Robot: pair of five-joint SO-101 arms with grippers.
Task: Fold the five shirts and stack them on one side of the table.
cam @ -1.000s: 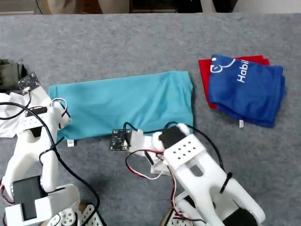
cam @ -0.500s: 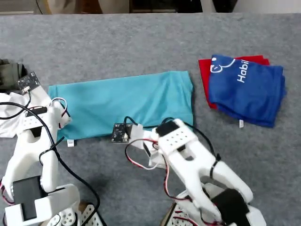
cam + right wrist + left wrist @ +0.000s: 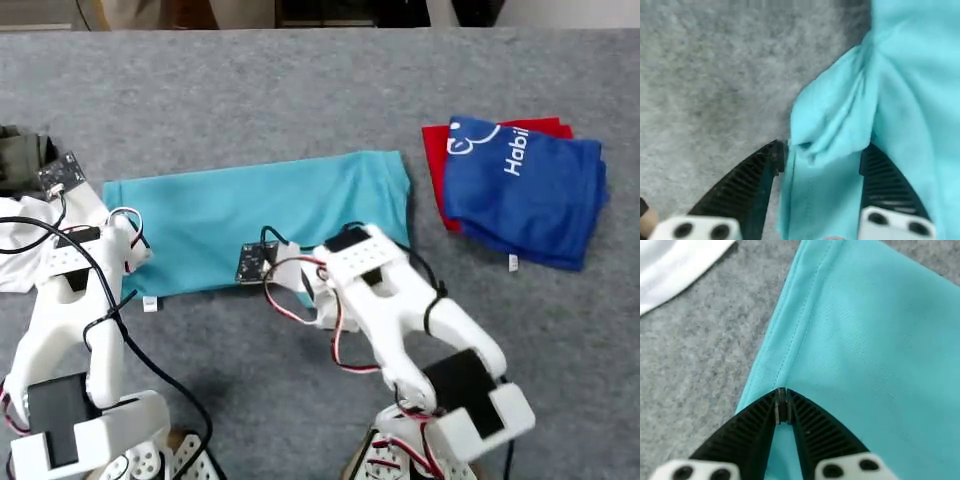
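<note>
Teal shirt (image 3: pixel 270 215) lies mid tabletop (image 3: pixel 300 90), folded blue shirt (image 3: pixel 525 190) well apart. Left tool (image 3: pixel 781 407) pinches the hem at one end; right tool (image 3: pixel 822 150) is spread round the bunched near edge. Close right on all layers, then lift both ends evenly w/o tugging.

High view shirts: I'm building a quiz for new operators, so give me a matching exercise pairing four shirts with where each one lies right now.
Things:
1 teal shirt
2 blue shirt
3 red shirt
4 white shirt

Places:
A folded, under another folded shirt
B at the left edge, partly cut off
C spread flat in the middle of the table
D folded, on top of the stack

Pairs: 1-C, 2-D, 3-A, 4-B.
</note>
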